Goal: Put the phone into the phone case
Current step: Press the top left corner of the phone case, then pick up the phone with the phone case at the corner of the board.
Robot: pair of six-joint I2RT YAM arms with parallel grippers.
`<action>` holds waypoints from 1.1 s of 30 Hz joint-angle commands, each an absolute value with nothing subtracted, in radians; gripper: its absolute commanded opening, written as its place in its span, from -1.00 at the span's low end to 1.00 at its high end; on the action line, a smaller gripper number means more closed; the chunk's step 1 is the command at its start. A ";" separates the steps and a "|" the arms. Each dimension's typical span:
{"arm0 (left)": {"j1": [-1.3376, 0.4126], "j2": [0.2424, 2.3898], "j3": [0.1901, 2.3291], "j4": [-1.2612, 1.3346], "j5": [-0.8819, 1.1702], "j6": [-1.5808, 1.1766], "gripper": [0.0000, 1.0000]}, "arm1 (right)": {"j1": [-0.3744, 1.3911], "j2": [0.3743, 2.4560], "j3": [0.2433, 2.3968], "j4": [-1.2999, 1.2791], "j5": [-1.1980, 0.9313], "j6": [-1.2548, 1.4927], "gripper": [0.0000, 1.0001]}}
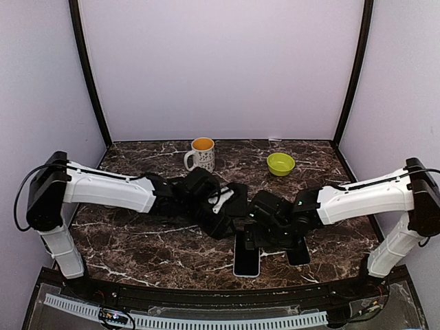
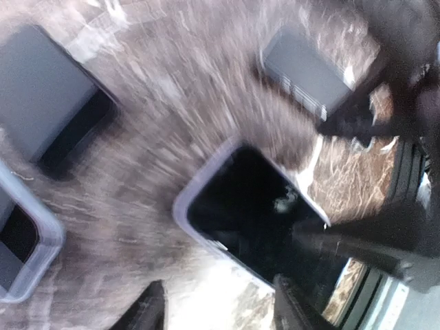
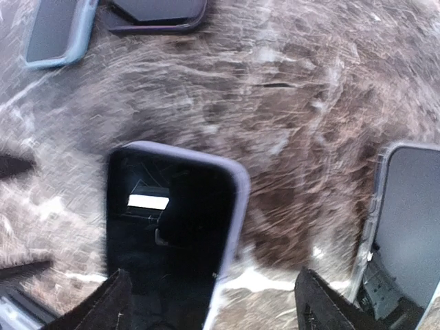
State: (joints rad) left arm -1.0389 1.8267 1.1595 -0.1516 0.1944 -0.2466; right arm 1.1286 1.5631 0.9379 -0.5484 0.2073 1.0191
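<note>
Hovering over the phone (image 1: 246, 262), the right gripper (image 3: 213, 278) is nearer than the left gripper (image 2: 220, 282); both gape empty, and the phone's long axis runs between the right fingers.

Phone (image 3: 165, 240) black, case (image 3: 238, 187) lavender; table (image 1: 137, 247) brown marble (white veins).

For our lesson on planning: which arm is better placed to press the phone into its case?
Right, probably: the right end effector, open, straddles the phone squarely, while the phone lies skewed before the left end effector.

High overview — wrist views close above phone (image 3: 172, 227)
</note>
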 commanded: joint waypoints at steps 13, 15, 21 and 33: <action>-0.908 1.492 1.047 -0.201 0.146 -0.239 0.38 | 1.229 1.871 1.210 -0.731 0.233 1.142 0.96; -0.908 1.490 1.043 -0.198 0.145 -0.240 0.38 | 1.235 1.886 1.208 -0.753 0.235 1.146 0.91; -0.907 1.479 1.038 -0.197 0.127 -0.233 0.39 | 1.245 1.895 1.185 -0.774 0.223 1.140 0.58; -0.907 1.497 1.067 -0.222 0.082 -0.201 0.38 | 1.238 1.934 1.192 -0.723 0.173 1.049 0.33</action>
